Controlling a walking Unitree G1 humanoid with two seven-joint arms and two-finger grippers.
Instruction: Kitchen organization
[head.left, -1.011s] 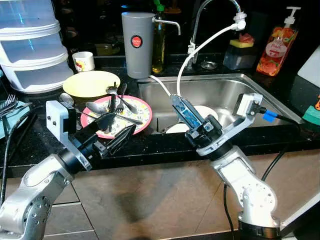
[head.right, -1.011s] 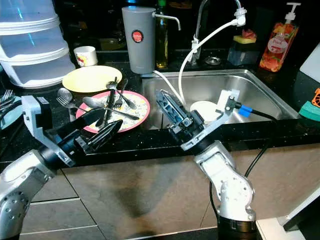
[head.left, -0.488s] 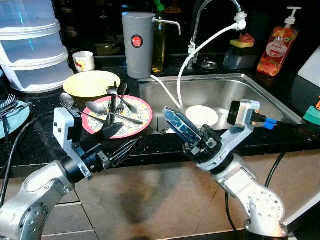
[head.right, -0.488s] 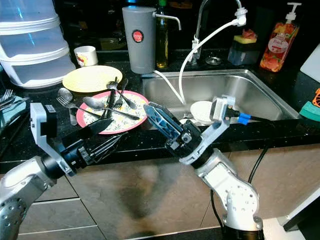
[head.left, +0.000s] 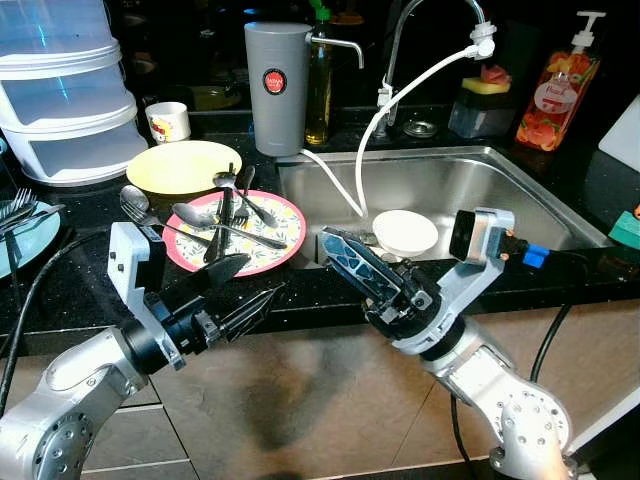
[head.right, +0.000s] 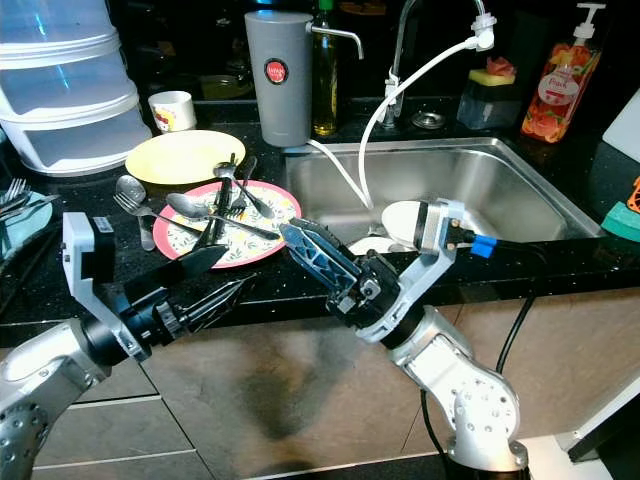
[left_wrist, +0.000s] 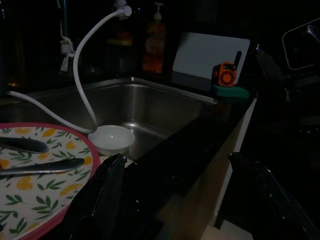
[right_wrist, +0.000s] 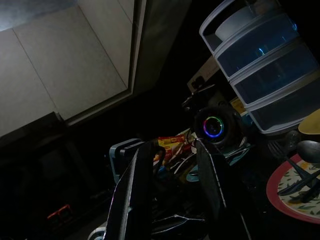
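1. L gripper (head.left: 245, 290) held out in front of the counter edge, above counter level, fingers spread wide, nothing between them. Points toward the sink side; L wrist view looks across the pink plate (left_wrist: 35, 185) to the small white bowl (left_wrist: 112, 138).
2. R gripper (head.left: 345, 258) raised above the counter front, aimed toward the robot's left and slightly up. R wrist view shows two fingers with a narrow gap, nothing held, so parted a little and empty.
3. Judgement: neither arm is committed to a pick; both look staged in front of the worktop before a reach.
4. Task items: pink plate w/ leaf pattern on black counter (head.left: 60, 290), just left of the sink (head.left: 520, 190). Spoons and forks (head.left: 225, 215) lie piled across it. Yellow plate (head.left: 180, 165) behind it, touching or slightly overlapped; can't tell which.
5. White bowl sits in the sink basin near the front wall; white hose (head.left: 400, 95) from the tap hangs down to it.
6. Around: grey canister (head.left: 276, 88), small cup (head.left: 167, 122), stacked clear containers (head.left: 65, 100), soap bottle (head.left: 555, 90).
7. In the way: loose cutlery on the plate would likely slide if the plate is lifted; hose hangs beside the bowl, clear of the path to it.
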